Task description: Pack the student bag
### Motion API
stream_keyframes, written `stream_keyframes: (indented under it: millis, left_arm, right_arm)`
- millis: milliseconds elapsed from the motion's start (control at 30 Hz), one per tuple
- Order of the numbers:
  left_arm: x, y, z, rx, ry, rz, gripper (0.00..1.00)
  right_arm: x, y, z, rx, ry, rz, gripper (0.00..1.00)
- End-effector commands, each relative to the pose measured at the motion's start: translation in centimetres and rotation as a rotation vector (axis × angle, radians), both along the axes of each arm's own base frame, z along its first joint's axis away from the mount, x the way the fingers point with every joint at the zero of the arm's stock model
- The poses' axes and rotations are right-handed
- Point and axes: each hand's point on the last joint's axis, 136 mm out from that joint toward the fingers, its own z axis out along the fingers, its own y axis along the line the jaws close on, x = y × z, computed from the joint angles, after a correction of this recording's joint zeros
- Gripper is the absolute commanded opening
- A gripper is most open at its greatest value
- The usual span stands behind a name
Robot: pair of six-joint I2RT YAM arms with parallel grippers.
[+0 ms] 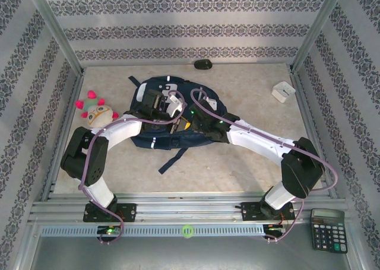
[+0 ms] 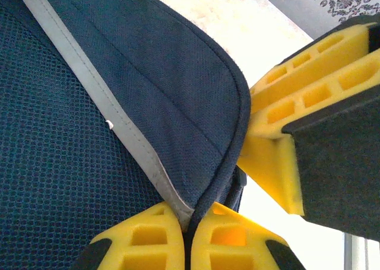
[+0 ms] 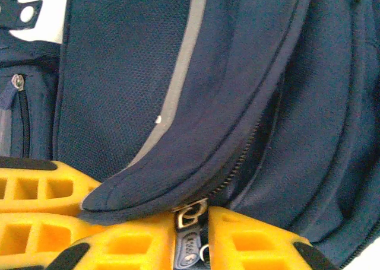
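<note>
The student bag [image 1: 155,140], a navy backpack with light stripes, lies in the middle of the table. Both grippers meet at its middle. My left gripper [image 1: 178,126] [image 2: 189,234] is shut on the rim of a front flap [image 2: 178,92], with fabric and grey piping pinched between its yellow fingers. Just to its right, my right gripper [image 1: 199,124] [image 3: 193,240] is closed on the bag's zipper pull [image 3: 190,249], where the zip [image 3: 249,151] runs under the flap. The right gripper's yellow finger [image 2: 309,86] shows in the left wrist view.
A round plush toy [image 1: 98,113] with pink bits sits left of the bag. A small white box [image 1: 284,92] lies at the back right, and a dark object [image 1: 203,64] by the back wall. A calculator [image 1: 328,229] rests beyond the frame at the near right.
</note>
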Motion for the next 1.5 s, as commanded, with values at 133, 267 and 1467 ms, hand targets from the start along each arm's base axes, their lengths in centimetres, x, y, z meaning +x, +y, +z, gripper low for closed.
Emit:
stream_keyframes:
  millis: [133, 267, 1467]
  left_arm:
    - [-0.1, -1.1, 2.3, -0.062, -0.041, -0.053, 0.00]
    - [-0.3, -0.9, 1.9, -0.048, -0.042, -0.052, 0.00]
    - [-0.4, 1.7, -1.6, 0.221, -0.145, -0.100, 0.00]
  right_arm:
    - [0.2, 1.3, 2.2, 0.076, -0.016, 0.029, 0.10]
    - [0.4, 1.5, 2.6, 0.188, 0.059, 0.027, 0.08]
    - [-2.4, -0.9, 1.9, 0.138, 0.241, 0.200, 0.00]
